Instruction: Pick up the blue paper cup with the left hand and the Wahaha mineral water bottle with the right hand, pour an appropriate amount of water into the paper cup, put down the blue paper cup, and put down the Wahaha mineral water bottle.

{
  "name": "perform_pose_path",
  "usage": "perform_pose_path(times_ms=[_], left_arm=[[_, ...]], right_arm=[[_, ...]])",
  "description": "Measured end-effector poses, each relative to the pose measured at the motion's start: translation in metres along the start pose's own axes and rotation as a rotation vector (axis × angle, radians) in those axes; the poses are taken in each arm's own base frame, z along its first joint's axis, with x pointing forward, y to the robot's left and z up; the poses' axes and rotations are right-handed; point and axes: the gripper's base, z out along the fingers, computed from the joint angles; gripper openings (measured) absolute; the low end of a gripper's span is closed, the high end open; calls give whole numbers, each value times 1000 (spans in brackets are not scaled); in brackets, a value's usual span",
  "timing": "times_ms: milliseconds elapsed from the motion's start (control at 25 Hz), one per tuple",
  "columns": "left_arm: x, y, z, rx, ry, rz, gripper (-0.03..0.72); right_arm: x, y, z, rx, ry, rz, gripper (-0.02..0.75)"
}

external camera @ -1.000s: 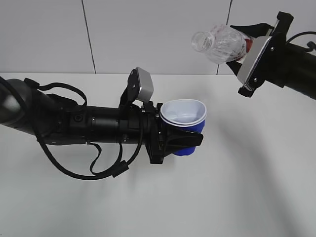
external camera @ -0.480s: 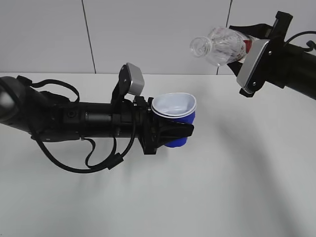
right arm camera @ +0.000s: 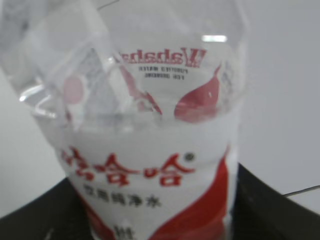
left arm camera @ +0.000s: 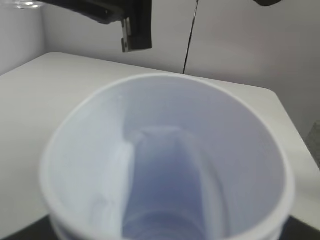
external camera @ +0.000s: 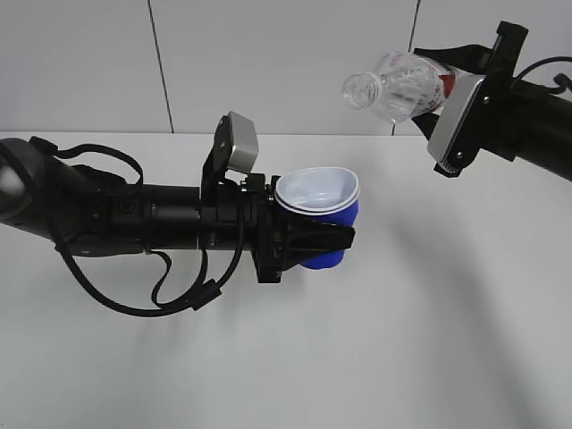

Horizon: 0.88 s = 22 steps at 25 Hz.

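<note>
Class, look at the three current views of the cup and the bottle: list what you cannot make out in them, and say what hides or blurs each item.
- Cup bottom, left wrist view: cut off by the lower edge and blurred, so any water cannot be told.
- Left gripper far finger, exterior view: hidden behind the cup.
- Bottle lower body, exterior view: hidden behind the right gripper's grey plate.
- Bottle neck, right wrist view: blurred, cut by the top edge.

Exterior view slants down across the table (external camera: 429,340); wrist views sit close over cup (left arm camera: 165,160) and bottle (right arm camera: 160,165).
</note>
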Motion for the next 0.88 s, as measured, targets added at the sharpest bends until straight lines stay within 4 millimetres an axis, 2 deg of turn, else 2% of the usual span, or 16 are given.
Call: perform_pose_path(times_ms=[880], left_arm=[[0,-6,3,37,-3,10,382]], right_arm=[[0,0,0,-5,-6,-70,447]])
